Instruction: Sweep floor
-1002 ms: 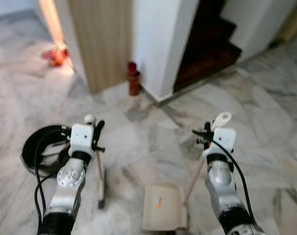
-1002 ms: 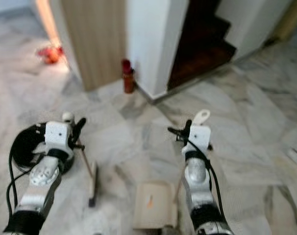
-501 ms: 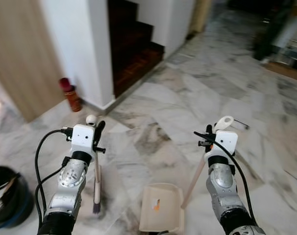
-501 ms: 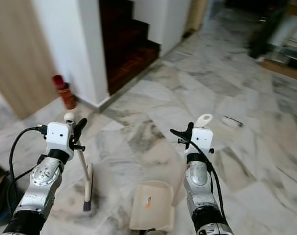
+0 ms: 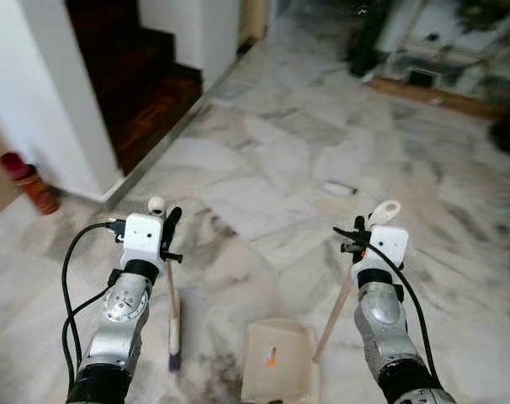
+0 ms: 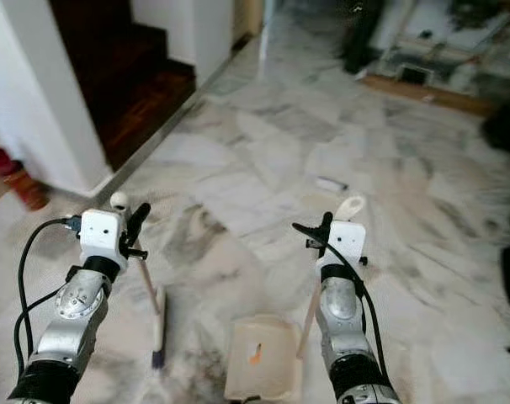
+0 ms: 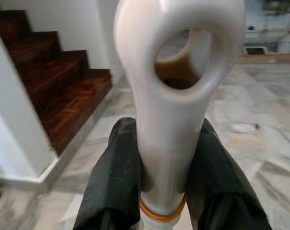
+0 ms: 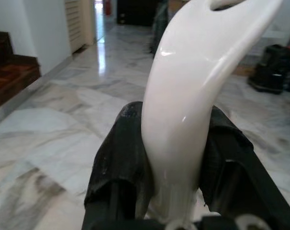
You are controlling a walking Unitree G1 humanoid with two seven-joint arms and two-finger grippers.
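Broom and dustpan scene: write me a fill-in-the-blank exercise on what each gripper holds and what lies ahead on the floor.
1. The left gripper is shut on the cream plastic handle of the ____, whose bristles rest on the grey marble floor.
2. The right gripper is shut on the long handle of the beige ____.
3. The dark wooden ____ rise on the robot's left.
4. A small pale scrap lies on the floor ____ of both grippers.

Missing words: broom; dustpan; stairs; ahead

Grey-veined white marble floor [image 5: 289,160], cream dustpan [image 5: 276,360] with an orange mark, dark reddish-brown wooden stairs [image 5: 133,88].
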